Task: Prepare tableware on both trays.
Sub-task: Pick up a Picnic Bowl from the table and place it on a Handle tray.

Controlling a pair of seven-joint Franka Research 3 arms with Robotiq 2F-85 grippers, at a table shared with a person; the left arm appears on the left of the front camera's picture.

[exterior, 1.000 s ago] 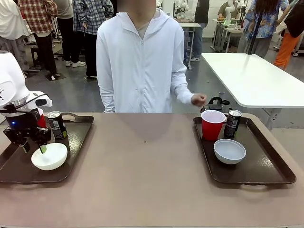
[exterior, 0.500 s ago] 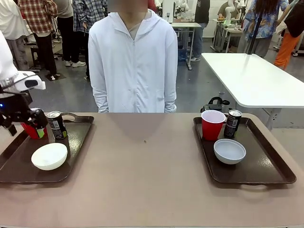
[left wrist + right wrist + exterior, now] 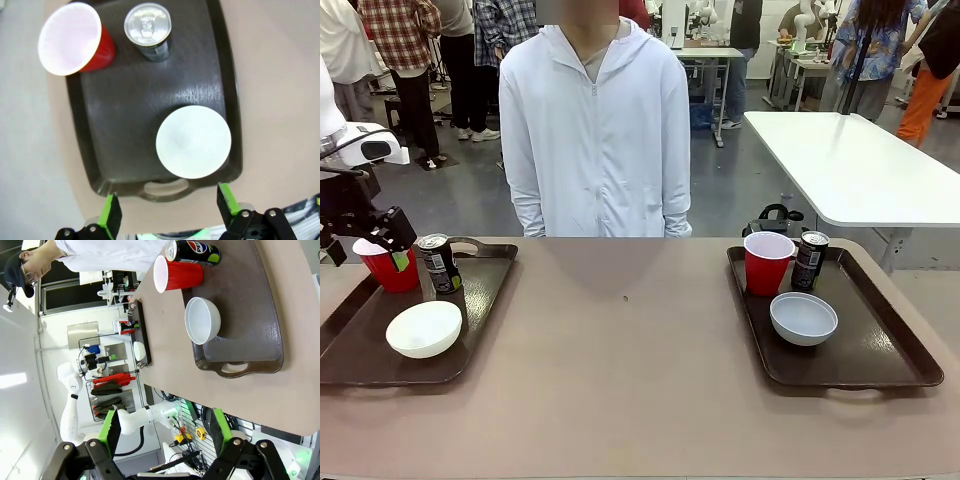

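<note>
Both dark brown trays look fully set. The left tray point(image 3: 480, 290) has a red cup point(image 3: 388, 266) with a white inside at its far left corner, a dark can point(image 3: 439, 263) right beside it, and a white bowl point(image 3: 424, 329) nearer the front, apart from both. The right tray point(image 3: 890, 345) carries a red cup point(image 3: 766, 262), a dark can point(image 3: 809, 260) just beside it, and a pale grey bowl point(image 3: 804, 318) in front of them.

Compared with a second ago, the left gripper point(image 3: 360, 240) has lifted off the white bowl and now hangs up by the left red cup, jaws spread wide with nothing in them. The right gripper point(image 3: 165, 432) is wide open and empty too. The person has dropped the hand that was near the right tray.
</note>
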